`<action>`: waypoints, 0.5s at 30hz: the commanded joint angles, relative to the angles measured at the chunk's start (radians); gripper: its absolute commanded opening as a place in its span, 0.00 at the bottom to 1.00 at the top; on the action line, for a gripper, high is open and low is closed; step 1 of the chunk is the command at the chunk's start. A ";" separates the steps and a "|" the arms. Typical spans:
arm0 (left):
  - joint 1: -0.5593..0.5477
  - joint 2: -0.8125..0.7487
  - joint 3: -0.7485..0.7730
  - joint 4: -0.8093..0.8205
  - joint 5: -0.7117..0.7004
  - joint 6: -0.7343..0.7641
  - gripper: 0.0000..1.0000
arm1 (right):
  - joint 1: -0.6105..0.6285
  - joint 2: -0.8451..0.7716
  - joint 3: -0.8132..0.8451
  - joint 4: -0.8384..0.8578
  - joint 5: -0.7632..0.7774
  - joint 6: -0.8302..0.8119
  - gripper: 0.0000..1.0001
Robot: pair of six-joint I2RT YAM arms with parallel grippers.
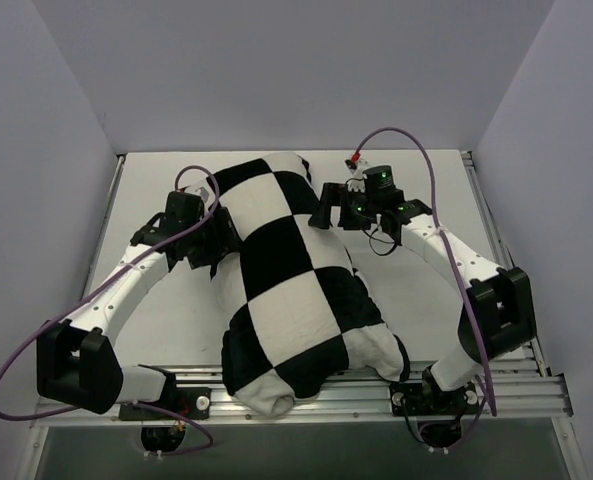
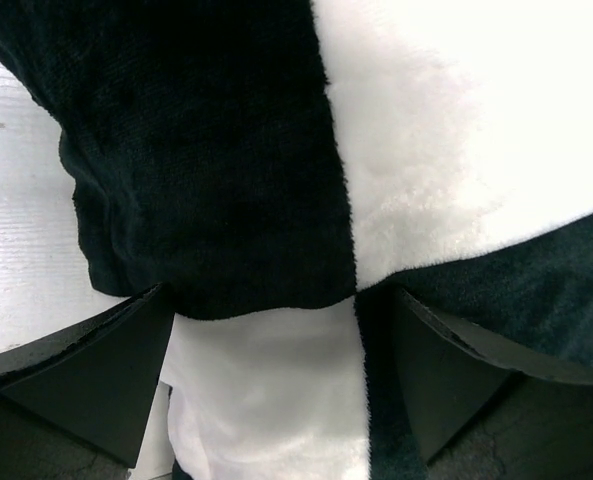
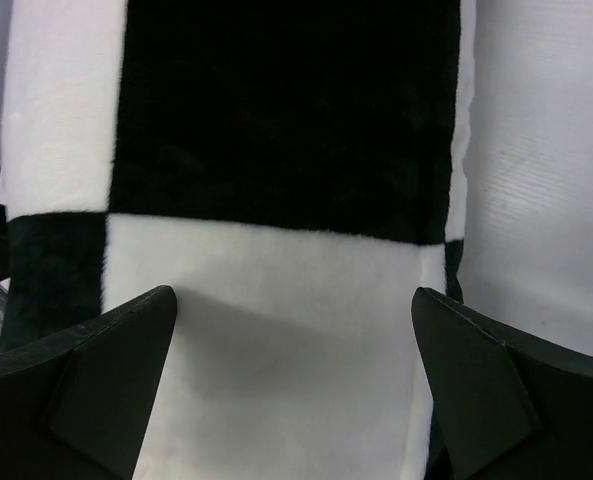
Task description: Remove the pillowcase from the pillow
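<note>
The black and white checkered pillowcase [image 1: 286, 270] lies diagonally from the far middle of the table to its near edge, stuffed full. It bulges out at the near end. My left gripper [image 1: 219, 240] is at the pillowcase's far left edge. In the left wrist view it [image 2: 281, 300] is wide open with the fabric [image 2: 226, 180] between the jaws. My right gripper [image 1: 326, 215] is at the far right edge. In the right wrist view it [image 3: 294, 300] is wide open over a white square [image 3: 276, 330].
The white table [image 1: 426, 190] is walled by grey panels at the left, back and right. A metal rail [image 1: 376, 395] runs along the near edge under the pillow's end. Purple cables loop over both arms.
</note>
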 commanded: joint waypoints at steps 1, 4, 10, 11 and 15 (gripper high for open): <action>-0.003 0.009 -0.046 0.106 0.003 -0.009 0.95 | 0.002 0.094 0.012 0.131 -0.097 -0.026 1.00; -0.004 0.044 -0.135 0.157 0.012 -0.035 0.94 | 0.005 0.188 -0.025 0.196 -0.206 -0.039 1.00; -0.009 0.155 -0.295 0.307 0.055 -0.096 0.95 | 0.038 0.309 -0.036 0.251 -0.428 -0.074 0.60; -0.010 0.172 -0.301 0.323 0.063 -0.101 0.95 | 0.044 0.312 -0.027 0.243 -0.438 -0.083 0.48; -0.032 0.236 -0.295 0.409 0.104 -0.136 0.95 | 0.047 0.259 0.033 0.162 -0.403 -0.129 0.00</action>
